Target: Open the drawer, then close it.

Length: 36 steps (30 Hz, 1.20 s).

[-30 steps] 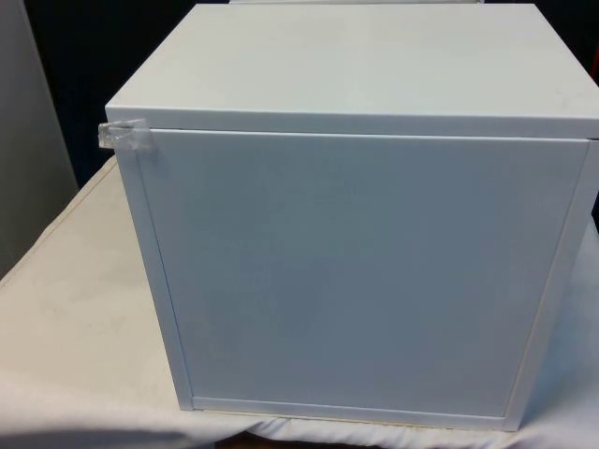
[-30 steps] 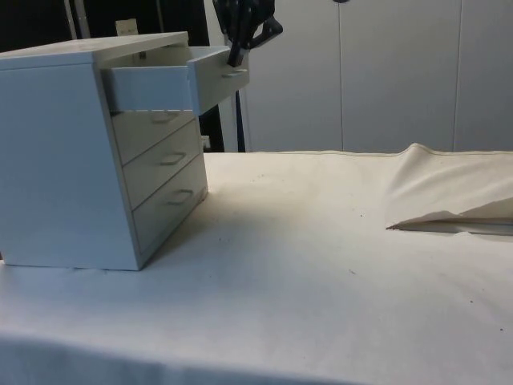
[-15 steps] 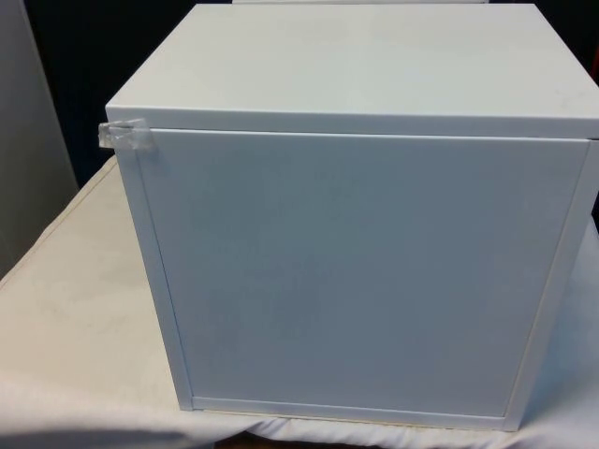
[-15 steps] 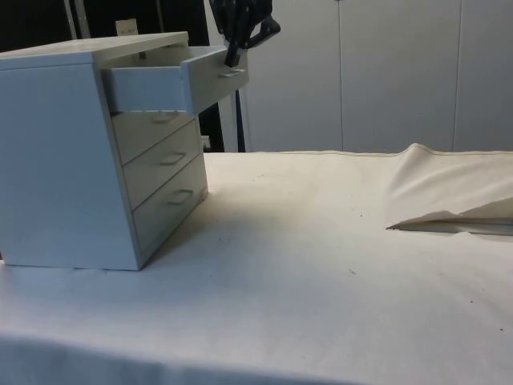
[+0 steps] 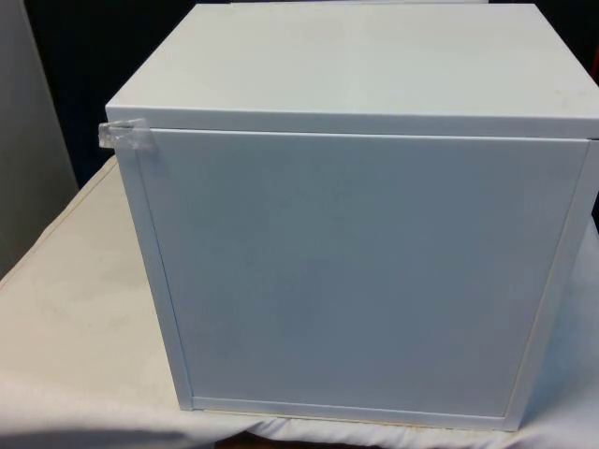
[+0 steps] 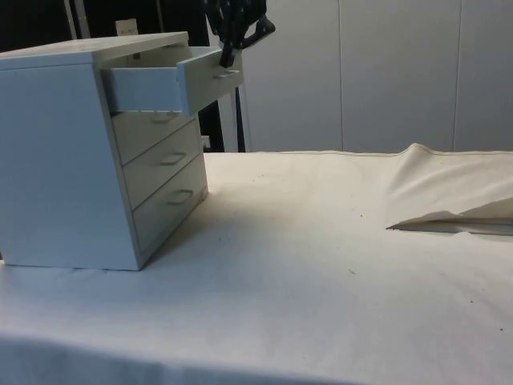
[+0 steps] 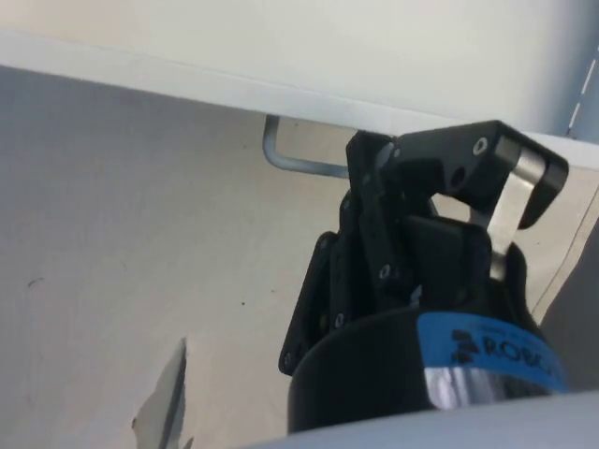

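A white chest of drawers (image 5: 356, 281) turns its plain back to the front view. In the side view the chest (image 6: 56, 160) stands at the left, and its top drawer (image 6: 152, 87) is pulled partway out. My black gripper (image 6: 228, 58) hangs at the drawer's front panel, touching it just above the metal handle (image 6: 228, 74). In the wrist view the gripper (image 7: 449, 150) looks shut, with nothing held, and it overlaps the handle (image 7: 285, 161) under the white drawer front (image 7: 281, 47).
The three lower drawers (image 6: 164, 156) (image 6: 172, 199) are shut. A raised fold of the white cloth (image 6: 449, 192) lies at the side view's right. A scrap of clear tape (image 5: 126, 136) sticks to the chest's back corner.
The top drawer has slid a little back into the chest, and the gripper has moved with it towards the chest.
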Each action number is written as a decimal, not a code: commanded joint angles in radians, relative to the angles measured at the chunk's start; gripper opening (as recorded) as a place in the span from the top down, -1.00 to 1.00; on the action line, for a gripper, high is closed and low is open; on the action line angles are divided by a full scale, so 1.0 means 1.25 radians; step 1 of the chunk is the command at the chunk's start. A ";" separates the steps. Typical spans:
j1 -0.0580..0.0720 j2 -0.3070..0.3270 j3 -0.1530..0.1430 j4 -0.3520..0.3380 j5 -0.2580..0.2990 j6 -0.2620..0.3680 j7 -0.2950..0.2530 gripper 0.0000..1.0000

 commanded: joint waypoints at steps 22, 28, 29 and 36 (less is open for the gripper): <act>0.016 0.060 -0.021 0.057 0.078 -0.001 -0.085 1.00; 0.002 0.017 -0.010 0.020 0.051 -0.015 -0.068 1.00; 0.018 0.063 -0.019 0.062 0.081 -0.011 -0.083 1.00; 0.015 0.040 -0.010 0.056 0.074 -0.043 -0.081 1.00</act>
